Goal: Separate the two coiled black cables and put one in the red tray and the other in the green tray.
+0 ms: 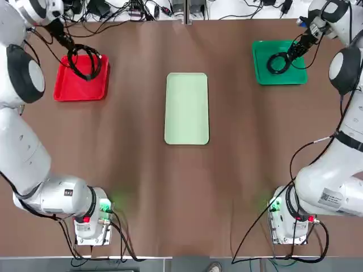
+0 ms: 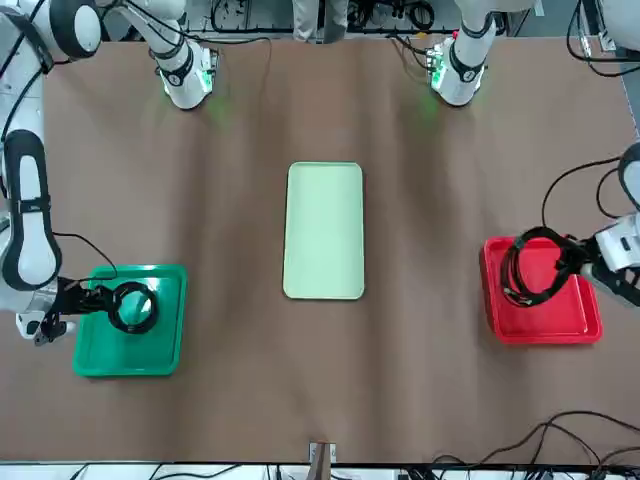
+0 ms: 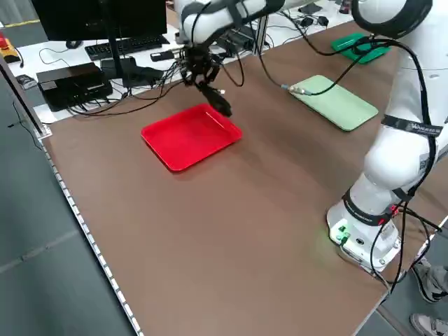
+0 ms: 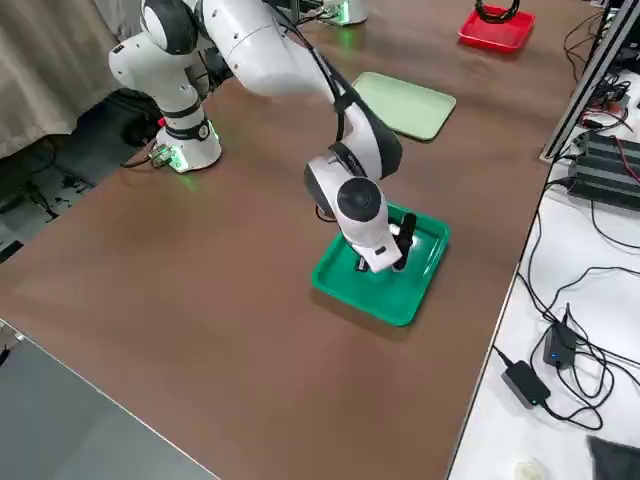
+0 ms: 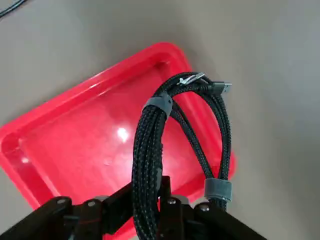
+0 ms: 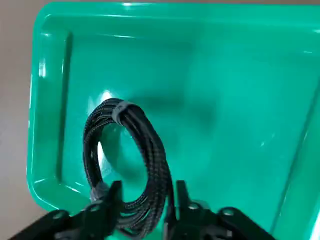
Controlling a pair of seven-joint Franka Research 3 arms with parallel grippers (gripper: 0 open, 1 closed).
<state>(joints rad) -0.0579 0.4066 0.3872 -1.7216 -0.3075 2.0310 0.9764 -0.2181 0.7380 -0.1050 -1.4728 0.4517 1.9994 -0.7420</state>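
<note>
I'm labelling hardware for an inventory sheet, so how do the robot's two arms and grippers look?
Both arms are glossy white with rounded segments, black joint bands and black cables strapped along them; green lights glow near their bases. The left gripper and right gripper are black, with slim fingers and small silvery screws.

The right side view cuts off the red tray (image 4: 497,32) (top edge).

White rounded arms, black joint bands, trailing black cables, green lights, small red connectors

top view straight down, front view facing the robot
</note>
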